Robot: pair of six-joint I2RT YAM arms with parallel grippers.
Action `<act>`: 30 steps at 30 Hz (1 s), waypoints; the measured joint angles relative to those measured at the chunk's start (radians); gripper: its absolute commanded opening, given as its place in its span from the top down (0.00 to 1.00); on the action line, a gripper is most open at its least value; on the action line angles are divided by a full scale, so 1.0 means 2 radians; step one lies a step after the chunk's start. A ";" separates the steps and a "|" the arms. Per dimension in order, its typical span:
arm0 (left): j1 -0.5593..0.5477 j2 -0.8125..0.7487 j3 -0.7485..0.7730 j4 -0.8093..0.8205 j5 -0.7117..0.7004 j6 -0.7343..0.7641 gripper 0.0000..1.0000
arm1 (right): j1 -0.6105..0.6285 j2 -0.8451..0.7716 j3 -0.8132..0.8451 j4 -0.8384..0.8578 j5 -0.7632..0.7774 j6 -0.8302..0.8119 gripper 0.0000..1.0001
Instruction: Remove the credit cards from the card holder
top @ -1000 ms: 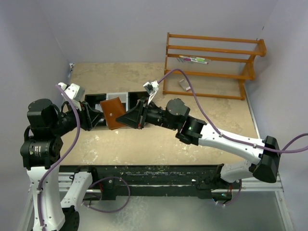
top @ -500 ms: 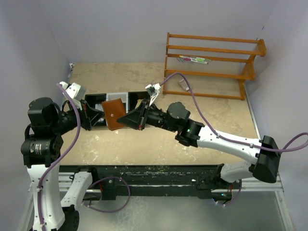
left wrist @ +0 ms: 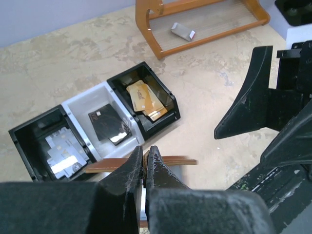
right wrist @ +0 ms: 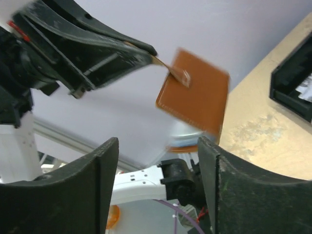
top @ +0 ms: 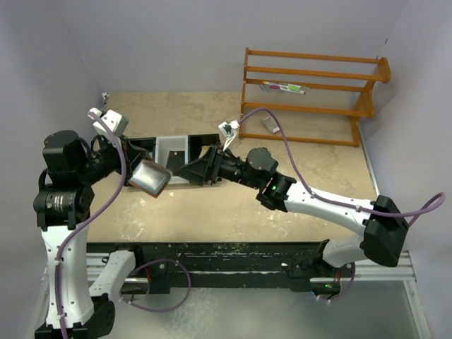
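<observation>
My left gripper [left wrist: 145, 157] is shut on the thin edge of the brown leather card holder [left wrist: 173, 160]. It holds the holder off the table in front of the tray. From above, the card holder [top: 150, 177] shows a grey-blue face beside the left gripper [top: 135, 168]. In the right wrist view the holder [right wrist: 195, 92] hangs from the left fingers [right wrist: 122, 51], with something blurred and pale blue under it. I cannot tell whether that is credit cards. My right gripper [right wrist: 157, 146] is open and empty, just right of the holder, and it shows from above too [top: 182, 173].
A black-and-white three-compartment tray [left wrist: 80, 129] lies behind the holder. It holds pale cards [left wrist: 63, 152] on the left, a dark card [left wrist: 108, 124] in the middle and orange-yellow pieces [left wrist: 145, 100] on the right. An orange wooden rack [top: 311, 92] stands at the back right, with a small grey block [top: 270, 124] under it.
The right gripper let go of the card holder and opened. The left gripper shut on the holder, and the holder turned, so its grey-blue side now faces up.
</observation>
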 measured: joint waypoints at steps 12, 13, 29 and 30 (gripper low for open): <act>0.000 0.063 0.054 -0.024 0.032 0.068 1.00 | -0.043 0.004 -0.009 -0.068 -0.029 -0.084 0.03; 0.000 0.063 0.056 -0.032 0.036 0.071 1.00 | -0.043 0.003 -0.003 -0.078 -0.029 -0.103 0.03; 0.000 0.077 0.105 -0.099 0.120 0.078 1.00 | -0.042 -0.019 0.037 -0.121 -0.122 -0.319 0.00; 0.000 0.079 0.108 -0.101 0.125 0.078 1.00 | -0.042 -0.017 0.038 -0.116 -0.126 -0.323 0.00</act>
